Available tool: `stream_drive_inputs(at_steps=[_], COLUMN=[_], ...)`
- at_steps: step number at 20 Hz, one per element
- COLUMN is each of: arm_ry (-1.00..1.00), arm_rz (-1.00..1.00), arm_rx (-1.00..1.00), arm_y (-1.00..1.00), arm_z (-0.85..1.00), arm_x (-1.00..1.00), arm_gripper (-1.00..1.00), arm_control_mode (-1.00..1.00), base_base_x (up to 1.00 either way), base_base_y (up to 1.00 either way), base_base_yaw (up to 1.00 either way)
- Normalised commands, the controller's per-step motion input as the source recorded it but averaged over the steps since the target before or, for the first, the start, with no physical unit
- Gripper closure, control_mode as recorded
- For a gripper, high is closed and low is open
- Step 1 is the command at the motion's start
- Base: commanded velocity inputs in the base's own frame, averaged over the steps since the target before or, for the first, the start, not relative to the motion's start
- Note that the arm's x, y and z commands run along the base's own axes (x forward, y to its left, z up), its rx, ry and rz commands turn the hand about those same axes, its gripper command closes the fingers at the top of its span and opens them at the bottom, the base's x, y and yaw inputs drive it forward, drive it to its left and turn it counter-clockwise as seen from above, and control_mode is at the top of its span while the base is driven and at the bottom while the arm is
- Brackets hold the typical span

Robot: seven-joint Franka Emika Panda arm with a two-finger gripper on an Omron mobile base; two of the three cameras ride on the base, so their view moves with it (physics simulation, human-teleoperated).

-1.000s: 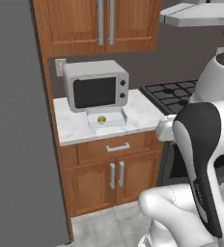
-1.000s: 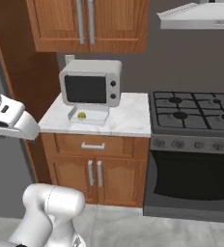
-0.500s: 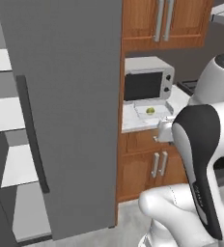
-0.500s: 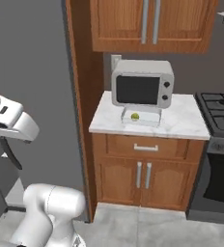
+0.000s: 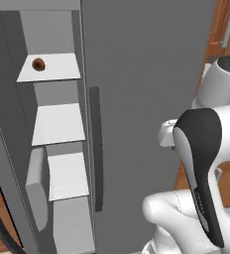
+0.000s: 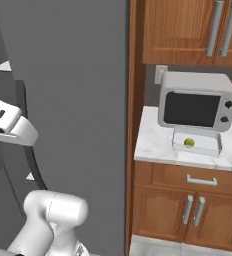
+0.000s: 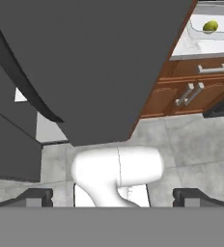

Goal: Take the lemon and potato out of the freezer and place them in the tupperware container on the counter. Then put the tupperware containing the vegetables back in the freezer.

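The brown potato (image 5: pixel 38 64) lies on the top white shelf of the open freezer (image 5: pixel 50 32), near the shelf's left end. The yellow-green lemon (image 6: pixel 189 142) sits inside the tupperware container (image 6: pixel 208 148) on the marble counter (image 6: pixel 152 144), in front of the microwave. In the hand view the lemon (image 7: pixel 210 26) and the tupperware container (image 7: pixel 197 25) are far off at the top right. My gripper (image 7: pixel 113 198) is open, with nothing between its fingertips (image 7: pixel 34 197), and looks down at the floor beside the fridge.
The fridge door's long dark handle (image 5: pixel 95 149) runs down the middle of the left base view. A microwave (image 6: pixel 198 102) stands behind the container. Brown cabinets with silver handles (image 6: pixel 193 210) sit under the counter, and a wide grey fridge door (image 6: pixel 68 100) lies between freezer and counter.
The whole picture has slid: the base has driven left, from facing the counter to facing the open freezer. The lemon stays in the container.
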Motion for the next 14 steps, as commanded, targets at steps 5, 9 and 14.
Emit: stream_drive_inputs(at_steps=[5,9,14], arm_ry=[0.00,0.00,0.00], arm_rz=[0.00,0.00,0.00], arm_rx=[0.00,0.00,0.00], arm_y=[0.00,0.00,0.00], arm_z=[0.00,0.00,0.00], arm_x=[0.00,0.00,0.00], arm_gripper=[-1.00,-1.00,-1.00], arm_control_mode=[1.00,1.00,1.00], base_base_x=[0.70,0.45,0.23], base_base_y=[0.20,0.30,0.51], base_base_yaw=[0.05,0.00,0.00])
